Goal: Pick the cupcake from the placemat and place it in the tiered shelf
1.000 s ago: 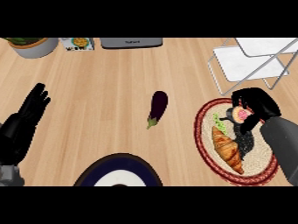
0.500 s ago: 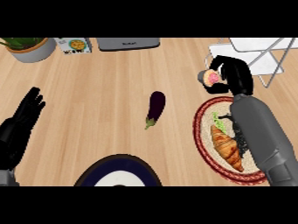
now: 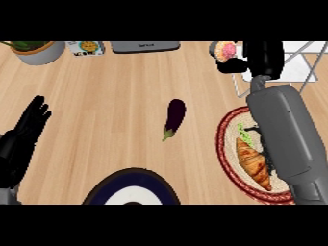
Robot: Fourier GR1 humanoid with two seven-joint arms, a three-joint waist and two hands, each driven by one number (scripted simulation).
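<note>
The tabletop [image 3: 109, 96] is wide pale wood, and most of what matters sits at its right side. The right forearm stretches up across the placemat [image 3: 227, 144], covering much of it, toward the white wire shelf [image 3: 305, 62] at the far right corner. The right robot hand [image 3: 260, 60] is curled around the cupcake [image 3: 227, 50], which is up off the mat and held near the shelf's left edge, its pink top peeking out beside the fingers. The left robot hand [image 3: 28, 125] rests by the left edge, fingers straight and apart, holding nothing.

From where I stand, the main worry is the shelf itself. It looks light and thin-wired, so a knuckle catching a rail on the way in could shove or tip it. The cupcake also sits out at the side of the hand, so it could hit the frame before the hand clears it and get knocked askew. I can't tell which tier the hand lines up with; letting go too high would let the cupcake land on its side.

The forearm passes just to the right of the croissant [image 3: 254, 161], and a low pull-back could drag it. The eggplant [image 3: 173, 115] and plate [image 3: 132, 190] lie well apart from all this.
</note>
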